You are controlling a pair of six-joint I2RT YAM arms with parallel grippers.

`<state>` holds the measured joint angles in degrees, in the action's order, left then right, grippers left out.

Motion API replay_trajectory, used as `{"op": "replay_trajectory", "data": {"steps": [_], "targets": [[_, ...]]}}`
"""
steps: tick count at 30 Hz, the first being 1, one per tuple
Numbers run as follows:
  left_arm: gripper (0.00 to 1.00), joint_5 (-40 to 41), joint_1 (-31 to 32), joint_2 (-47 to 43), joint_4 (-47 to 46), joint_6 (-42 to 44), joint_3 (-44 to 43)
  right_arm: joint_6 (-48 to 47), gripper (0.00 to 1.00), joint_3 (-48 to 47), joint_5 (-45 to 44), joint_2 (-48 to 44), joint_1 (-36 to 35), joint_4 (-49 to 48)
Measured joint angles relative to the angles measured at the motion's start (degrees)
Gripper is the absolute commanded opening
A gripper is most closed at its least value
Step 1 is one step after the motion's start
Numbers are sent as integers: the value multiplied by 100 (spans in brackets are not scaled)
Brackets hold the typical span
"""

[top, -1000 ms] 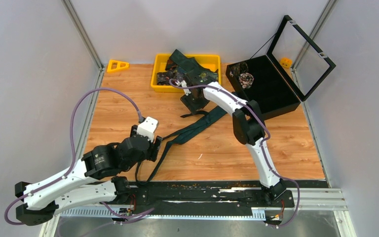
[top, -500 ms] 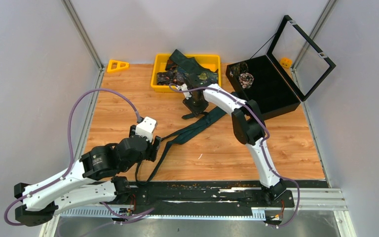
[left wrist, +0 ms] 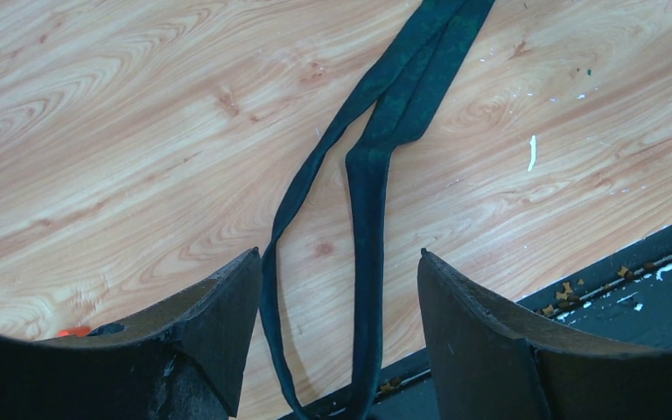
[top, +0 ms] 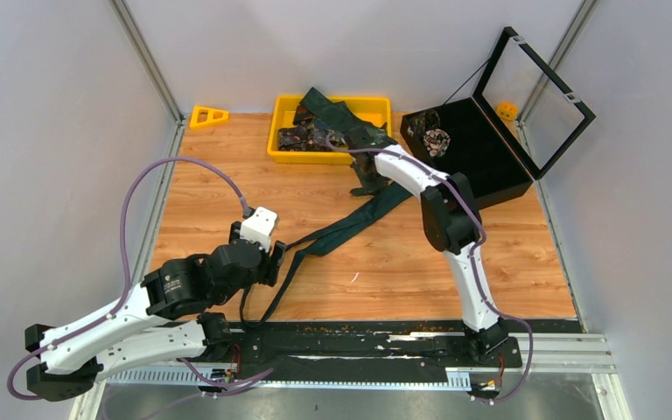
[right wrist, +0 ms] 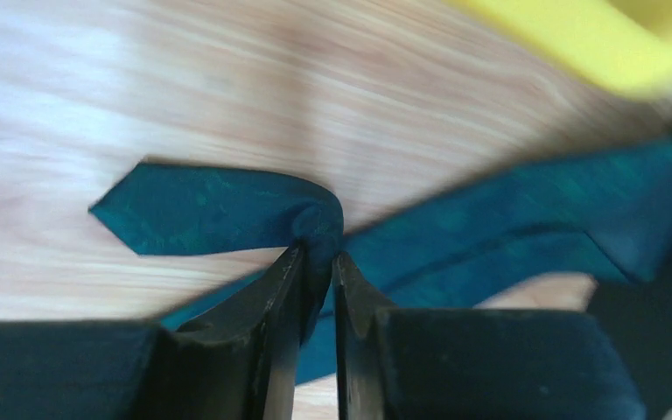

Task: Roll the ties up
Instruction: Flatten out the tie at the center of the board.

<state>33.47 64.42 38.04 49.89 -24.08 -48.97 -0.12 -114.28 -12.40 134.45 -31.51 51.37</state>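
Top external view: the teal tie (top: 341, 229) runs slantwise across the wooden table (top: 201, 192). It goes from lower centre up to the right gripper (top: 369, 182), just below the yellow tray (top: 297, 157). Its lower loop lies beside the left gripper (top: 273, 260). Compared with a second earlier, the right gripper sits further right, nearer the black case (top: 490, 175), and the tie's upper end has gone with it. The left arm has not moved.

Left wrist view: the jaws are spread wide, and the tie's two strands lie on the table between them, ungripped.

Right wrist view: the jaws are pressed nearly together, pinching a raised fold of the tie at frame centre. Its pointed tip lies to the left.
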Motion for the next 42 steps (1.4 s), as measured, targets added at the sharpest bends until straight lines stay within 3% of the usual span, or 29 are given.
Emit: {"op": "replay_trajectory", "data": {"steps": [5, 7, 9, 12, 20, 25, 30, 34, 42], "targets": [[73, -2, 0, -42, -4, 4, 48, 922, 45, 741, -1163, -520, 317, -4], [73, -7, 0, -48, -4, 9, 59, 1263, 64, 863, -1552, -682, 400, 37], [73, -7, 0, -48, -4, 17, 59, 1506, 75, 909, -1683, -802, 413, 33], [73, -4, 0, -48, -4, 20, 59, 1683, 83, 944, -1687, -925, 350, 17], [73, -4, 0, -74, -4, 20, 61, 1624, 75, 2065, -726, -1934, 278, -841], [73, -2, 0, -87, -4, 20, 61, 1659, 66, 2256, -17, -2135, 800, -1368], [73, -2, 0, -87, -4, 20, 61, 1672, 58, 2175, 385, -1989, 1287, -1637], [73, -2, 0, -90, -4, 20, 61, 1679, 53, 1794, 485, -1543, 1292, -1681], [73, -2, 0, -118, -4, 20, 61, 1700, 52, 780, 503, -542, 1191, -1587]]}}
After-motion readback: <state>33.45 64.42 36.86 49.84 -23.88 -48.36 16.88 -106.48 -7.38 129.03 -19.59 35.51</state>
